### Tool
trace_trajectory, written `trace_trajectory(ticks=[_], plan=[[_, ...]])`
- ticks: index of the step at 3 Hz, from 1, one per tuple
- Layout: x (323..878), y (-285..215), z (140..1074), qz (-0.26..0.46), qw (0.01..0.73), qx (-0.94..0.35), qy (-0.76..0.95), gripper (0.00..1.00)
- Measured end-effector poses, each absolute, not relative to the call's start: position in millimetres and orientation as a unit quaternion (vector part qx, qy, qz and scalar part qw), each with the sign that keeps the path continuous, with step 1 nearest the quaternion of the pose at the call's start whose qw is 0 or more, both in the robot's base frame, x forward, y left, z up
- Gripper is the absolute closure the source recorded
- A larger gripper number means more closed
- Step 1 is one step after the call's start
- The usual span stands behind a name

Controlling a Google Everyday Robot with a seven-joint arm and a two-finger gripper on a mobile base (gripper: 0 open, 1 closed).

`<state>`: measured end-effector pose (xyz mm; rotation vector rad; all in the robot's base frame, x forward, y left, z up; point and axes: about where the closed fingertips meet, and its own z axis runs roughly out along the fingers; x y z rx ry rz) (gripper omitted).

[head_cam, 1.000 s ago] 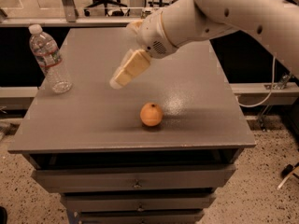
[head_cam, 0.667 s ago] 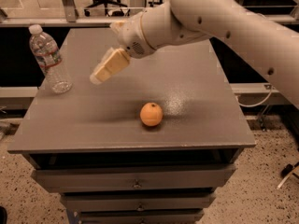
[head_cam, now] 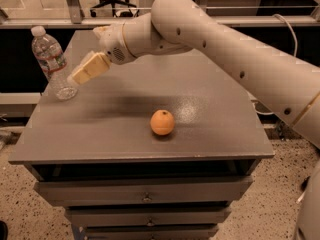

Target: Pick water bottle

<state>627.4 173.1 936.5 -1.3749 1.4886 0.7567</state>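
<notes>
Your end effector (head_cam: 89,68) hovers just beside the water bottle (head_cam: 50,59), which stands untouched on the desk (head_cam: 225,126). It is fully open. Grasp and lift are not yet done.

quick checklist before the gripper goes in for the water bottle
1. Clear ribbed plastic water bottle upright: ok.
2. Gripper level with the bottle's lower half, just to its right: ok.
3. Gripper touching the bottle: cannot tell.
4. Round orange fruit out of the path, mid-table: ok.
5. Bottle's margin on the grey table top: not ok, close to the left edge.
</notes>
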Motion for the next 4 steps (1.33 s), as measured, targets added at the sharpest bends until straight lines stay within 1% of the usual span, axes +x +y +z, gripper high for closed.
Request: trace_trajectory(ticks=[1, 3, 4], plan=[[623.2, 210.3, 928.8, 0.345, 0.472, -0.557, 0.59, 0.0], [616.0, 259.4, 920.2, 0.378, 0.478, -0.554, 0.567, 0.01], [620.7, 275.6, 919.5, 0.382, 0.483, -0.549, 0.565, 0.22]])
